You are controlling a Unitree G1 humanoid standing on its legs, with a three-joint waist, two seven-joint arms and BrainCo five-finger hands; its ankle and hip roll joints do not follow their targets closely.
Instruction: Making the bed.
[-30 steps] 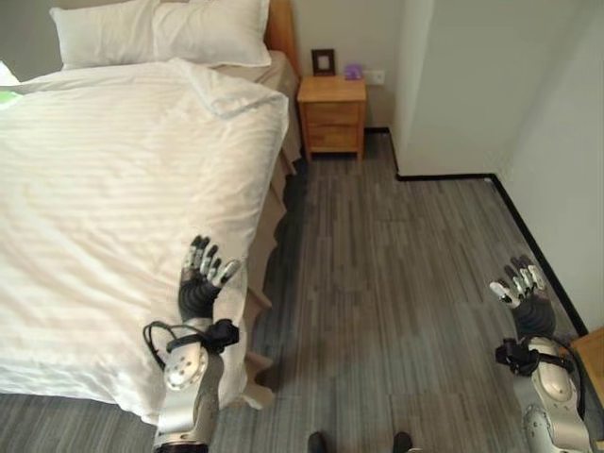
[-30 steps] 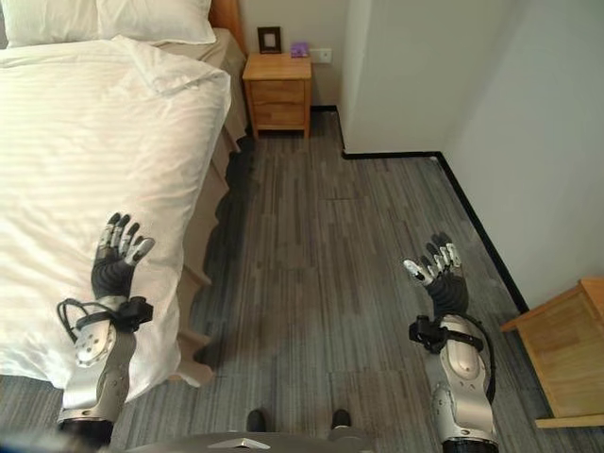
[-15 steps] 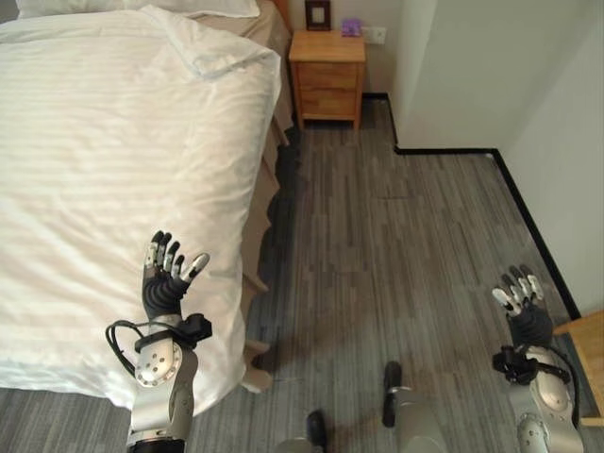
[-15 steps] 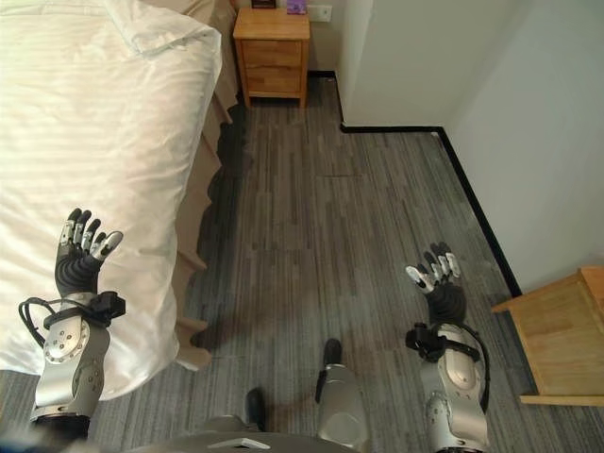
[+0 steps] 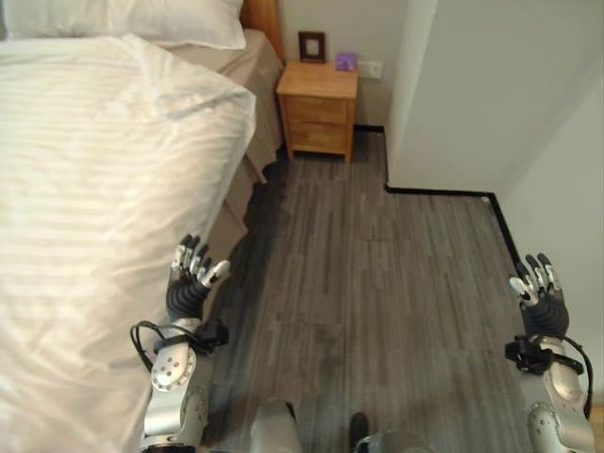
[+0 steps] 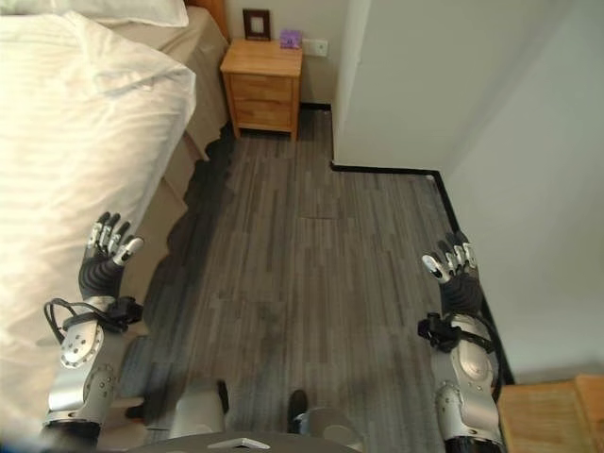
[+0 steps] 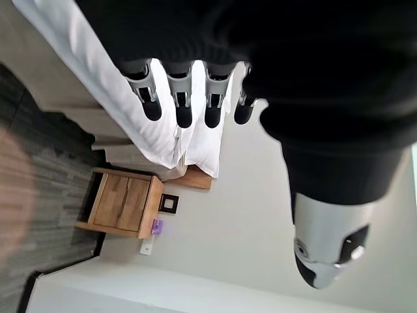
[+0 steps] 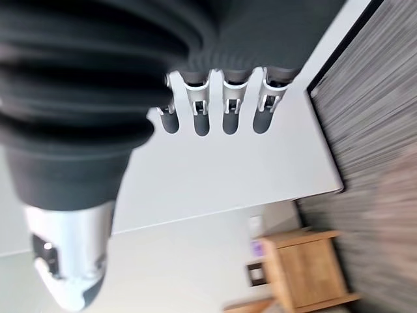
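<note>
- White, faintly striped cotton: the duvet covers the bed on our left and drapes over its near side, leaving much of the tan bed base in view beneath. It lies fairly smooth, with a loose fold near the head end.
- 2 white pillows sit at the headboard, where a made bed wants them.
- Our left hand hovers just beside the hanging edge of the duvet, fingers straight and spread, holding nothing. We judge it is placed there to reach the edge for tugging or smoothing.
- Our right hand is raised over the grey wood-look floor, well apart from the bed, near the white wall. Its fingers are straight, and it grips nothing; it looks idle.
- A wooden nightstand stands against the far wall beside the bed head, carrying a small dark picture frame and a small purple object.
- Our judgement: the bed is close to finished, with the duvet's fold near the head end still left to tidy.
</note>
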